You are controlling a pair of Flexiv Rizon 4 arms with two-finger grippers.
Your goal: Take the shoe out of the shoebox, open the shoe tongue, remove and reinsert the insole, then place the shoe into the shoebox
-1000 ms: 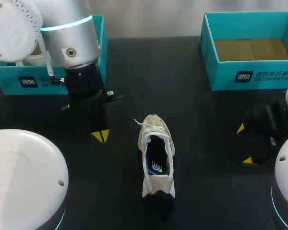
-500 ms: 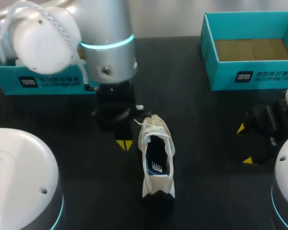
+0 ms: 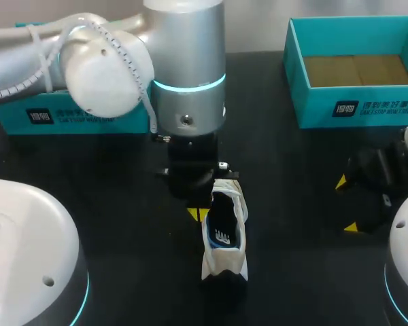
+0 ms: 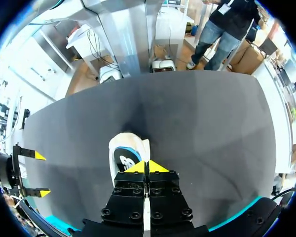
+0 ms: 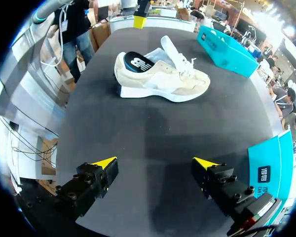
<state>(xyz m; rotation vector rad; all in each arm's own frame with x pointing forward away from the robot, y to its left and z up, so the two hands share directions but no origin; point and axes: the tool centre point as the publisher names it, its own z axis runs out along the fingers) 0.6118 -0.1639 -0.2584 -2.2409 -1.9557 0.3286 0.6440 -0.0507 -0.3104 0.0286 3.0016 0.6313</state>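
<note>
Left pincer (image 3: 199, 214) closed, yellow tips pressed flat together with nothing between them, hanging just beside the opening of the shoe (image 3: 224, 238), on its left flank; impossible to tell whether touching it. Right pincer (image 3: 346, 204) open wide and empty, low over the table near the right edge, well apart from the shoe and pointed across at its side.

Black table (image 3: 292, 170) under everything. Left arm (image 3: 187, 75), a thick silver column with a glowing teal ring, reaching in from the left to the middle and covering the front of the shoe from above.

Two teal boxes at the far edge:
- right box (image 3: 357, 105) at the far right corner, brown cardboard floor showing inside.
- left box (image 3: 68, 115) at the far left corner, partly hidden behind the arm.

Cream shoe with a white sole, outside both boxes, upright on its sole in the middle of the table, heel toward the near edge and toe toward the far edge. Blue lining around the opening. Dark insole (image 3: 222, 227) with a white mark lying inside. Pale tongue (image 5: 170, 47) standing up out of the opening, seen from the right wrist. White laces (image 5: 187, 61) loose over the forefoot.
</note>
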